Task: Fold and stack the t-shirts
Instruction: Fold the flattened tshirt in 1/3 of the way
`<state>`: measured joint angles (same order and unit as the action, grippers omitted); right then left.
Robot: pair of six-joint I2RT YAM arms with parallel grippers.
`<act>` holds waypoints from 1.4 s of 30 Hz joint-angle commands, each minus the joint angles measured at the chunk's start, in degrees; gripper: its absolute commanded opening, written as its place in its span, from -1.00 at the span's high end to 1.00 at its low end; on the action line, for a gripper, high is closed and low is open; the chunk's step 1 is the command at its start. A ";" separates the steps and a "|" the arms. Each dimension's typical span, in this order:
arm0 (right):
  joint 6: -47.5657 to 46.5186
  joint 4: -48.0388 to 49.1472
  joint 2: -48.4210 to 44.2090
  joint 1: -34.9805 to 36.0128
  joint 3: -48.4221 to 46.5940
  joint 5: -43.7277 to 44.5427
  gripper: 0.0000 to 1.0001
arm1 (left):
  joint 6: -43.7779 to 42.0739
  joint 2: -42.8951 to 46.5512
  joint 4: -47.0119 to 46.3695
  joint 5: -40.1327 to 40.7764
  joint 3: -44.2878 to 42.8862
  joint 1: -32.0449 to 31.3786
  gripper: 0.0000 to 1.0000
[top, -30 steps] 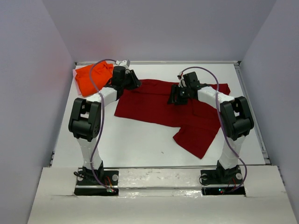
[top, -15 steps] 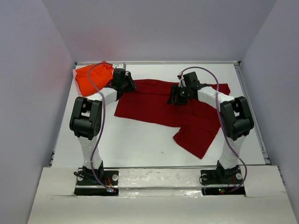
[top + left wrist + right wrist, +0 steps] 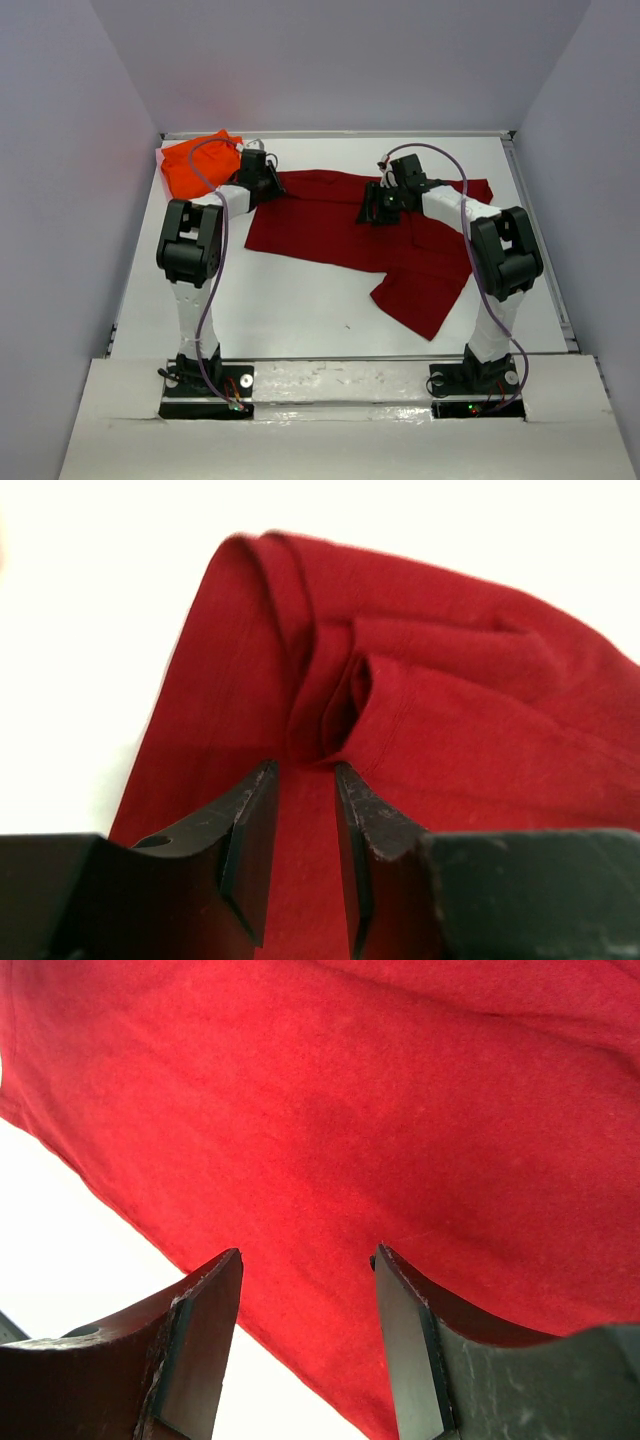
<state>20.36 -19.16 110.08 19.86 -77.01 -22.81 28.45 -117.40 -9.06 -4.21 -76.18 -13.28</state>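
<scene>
A dark red shirt [image 3: 330, 225] lies spread across the middle of the white bench [image 3: 300, 300]. Its cloth is soft and matte, its body a wide slanted patch, with one long flap running down toward the near right side and ending in a blunt corner. At the far left corner of the bench sits an orange shirt [image 3: 190, 165], bunched into a rumpled lump, apart from the red one. The left hand [image 3: 264, 180] is down at the red shirt's far left end, just beside the orange heap. In the left wrist view its two black wedge-shaped fingers [image 3: 250, 830] stand only a narrow gap apart, with the hand [image 3: 305, 780] right over red cloth [image 3: 450, 720] that rolls there into thick rounded folds and a stitched hem, the bare bench [image 3: 90, 630] showing pale beyond the edge. Whether the tips pinch any cloth cannot be told. The right hand [image 3: 378, 208] is at the middle of the shirt's far half. The right wrist view shows this hand [image 3: 308, 1260] with its flat dark fingers [image 3: 200, 1340] spread wide, close above a smooth, finely fuzzy stretch of red cloth [image 3: 350, 1110] whose straight edge crosses slantwise over the white bench [image 3: 60, 1220].
</scene>
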 commanded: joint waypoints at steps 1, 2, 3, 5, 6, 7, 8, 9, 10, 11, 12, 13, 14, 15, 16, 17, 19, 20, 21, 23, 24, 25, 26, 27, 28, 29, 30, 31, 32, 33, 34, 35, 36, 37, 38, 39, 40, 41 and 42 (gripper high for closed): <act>-0.32 1.58 -0.84 0.71 -0.77 -1.28 -0.22 | -2.60 -0.80 -0.96 0.69 -5.11 -0.08 0.22; -0.32 1.58 -0.66 0.71 -0.86 -1.36 -0.22 | -2.61 -1.16 -0.87 0.43 -5.64 -0.08 0.22; -0.32 1.58 -0.57 0.71 -0.86 -1.36 -0.22 | -2.78 -1.51 -0.87 0.17 -6.08 0.01 0.21; -0.32 1.58 -0.05 0.71 -0.95 -1.45 -0.22 | -2.78 -2.30 -1.22 -0.80 -7.22 -0.08 0.21; -0.32 1.58 0.04 0.71 -1.03 -1.54 -0.22 | -2.70 -2.56 -1.31 -1.06 -7.57 -0.08 0.21; -0.32 1.67 0.22 0.71 -1.03 -1.45 -0.22 | -2.78 -3.18 -1.31 -1.85 -8.45 -0.08 0.20; -0.32 1.58 0.39 0.71 -1.12 -1.45 -0.22 | -2.70 -3.62 -1.14 -2.20 -9.07 -0.08 0.20; -0.41 1.58 0.31 0.71 -1.21 -1.45 -0.22 | -2.78 -3.97 -0.96 -2.47 -9.59 -0.08 0.20; -0.41 1.58 0.40 0.71 -1.12 -1.36 -0.22 | -2.78 -4.23 -0.70 -2.91 -10.29 -0.08 0.20; -0.50 1.58 0.31 0.71 -1.21 -1.28 -0.22 | -2.78 -4.85 -0.44 -2.91 -10.65 -0.08 0.20; -0.50 1.58 0.40 0.71 -1.21 -1.19 -0.22 | -2.87 -4.94 -0.61 -3.09 -10.91 -0.08 0.20; -0.50 1.58 0.40 0.71 -1.21 -1.27 -0.22 | -2.96 -5.29 -0.52 -3.26 -11.09 -0.08 0.20; -0.58 1.58 0.48 0.71 -1.30 -1.19 -0.22 | -3.05 -5.55 -0.43 -3.52 -11.27 -0.08 0.20; -0.58 1.58 0.74 0.71 -1.21 -1.19 -0.22 | -3.13 -5.73 -0.43 -3.87 -11.36 -0.08 0.20; -0.58 1.49 0.83 0.71 -1.30 -1.19 -0.22 | -3.22 -6.08 -0.52 -3.97 -11.53 -0.08 0.19; -0.58 1.58 1.01 0.71 -1.30 -1.19 -0.22 | -3.40 -6.26 -0.61 -4.14 -11.62 -0.08 0.20; -0.58 1.58 1.36 0.71 -1.39 -1.10 -0.22 | -3.48 -6.69 -0.87 -4.84 -11.53 -0.08 0.20; -0.58 1.58 1.36 0.71 -1.39 -1.19 -0.21 | -3.40 -6.70 -0.87 -5.02 -11.53 -0.08 0.20; -0.58 1.49 1.28 0.71 -1.39 -1.10 -0.22 | -3.40 -6.61 -0.87 -5.02 -11.36 -0.08 0.21; -0.67 1.58 1.27 0.71 -1.47 -1.01 -0.22 | -3.05 -6.35 -1.84 -5.37 -10.57 -0.08 0.36; -0.59 1.58 1.27 0.71 -1.47 -0.92 -0.21 | -3.05 -6.26 -2.10 -5.55 -10.39 -0.08 0.60; -0.58 1.58 1.19 0.71 -1.39 -1.10 -0.22 | -3.05 -6.26 -2.19 -5.55 -10.30 -0.08 0.79; -0.50 1.58 1.01 0.71 -1.30 -1.10 -0.22 | -3.13 -6.43 -2.19 -5.46 -10.22 -0.08 1.00; -0.50 1.58 1.01 0.71 -1.30 -1.01 -0.22 | -3.13 -6.52 -2.19 -5.37 -10.13 -0.08 1.00; -0.58 1.58 0.75 0.71 -1.12 -1.01 -0.22 | -3.40 -6.78 -2.19 -5.29 -10.21 -0.08 1.00; -0.58 1.49 0.57 0.71 -1.12 -0.84 -0.22 | -3.57 -6.87 -2.02 -4.94 -10.21 -0.08 1.00; -0.58 1.58 0.57 0.71 -1.12 -0.83 -0.22 | -3.75 -6.87 -1.93 -4.67 -10.13 -0.08 1.00; -0.58 1.58 0.57 0.71 -1.03 -0.83 -0.22 | -3.84 -6.61 -2.27 -4.50 -9.52 -0.08 1.00; -0.58 1.49 0.57 0.71 -0.95 -0.75 -0.22 | -3.92 -6.26 -2.45 -4.15 -9.08 -0.08 1.00; -0.58 1.49 0.66 0.71 -1.03 -0.83 -0.22 | -3.66 -5.82 -3.24 -3.71 -7.94 -0.08 1.00; -0.50 1.58 0.75 0.71 -1.03 -0.92 -0.22 | -3.66 -4.77 -3.51 -3.35 -7.41 -0.08 1.00; -0.50 1.58 0.83 0.71 -1.12 -1.10 -0.22 | -3.75 -4.15 -3.33 -2.92 -7.14 -0.08 1.00; -0.50 1.58 0.84 0.71 -1.03 -1.27 -0.22 | -3.84 -3.45 -2.90 -2.56 -6.88 -0.08 1.00; -0.41 1.58 0.92 0.71 -1.21 -1.45 -0.22 | -4.01 -1.79 -2.46 -1.95 -6.00 -0.08 1.00; -0.41 1.58 1.01 0.71 -1.21 -1.62 -0.22 | -4.01 -0.91 -2.37 -1.77 -5.39 0.01 1.00; -0.41 1.58 1.10 0.71 -1.30 -1.80 -0.22 | -4.19 0.15 -2.28 -1.68 -4.86 -0.08 1.00; -0.41 1.67 1.19 0.71 -1.30 -1.98 -0.21 | -4.28 1.90 -1.76 -1.68 -4.07 -0.08 1.00; -0.41 1.67 1.19 0.71 -1.30 -2.06 -0.21 | -4.19 2.70 -1.23 -1.51 -3.89 -0.08 1.00; -0.41 1.67 1.27 0.71 -1.38 -2.07 -0.21 | -4.19 3.40 -0.70 -1.33 -3.80 -0.08 1.00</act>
<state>20.34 -18.96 111.20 19.99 -77.03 -23.42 25.45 -121.82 -9.78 -7.01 -80.73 -13.28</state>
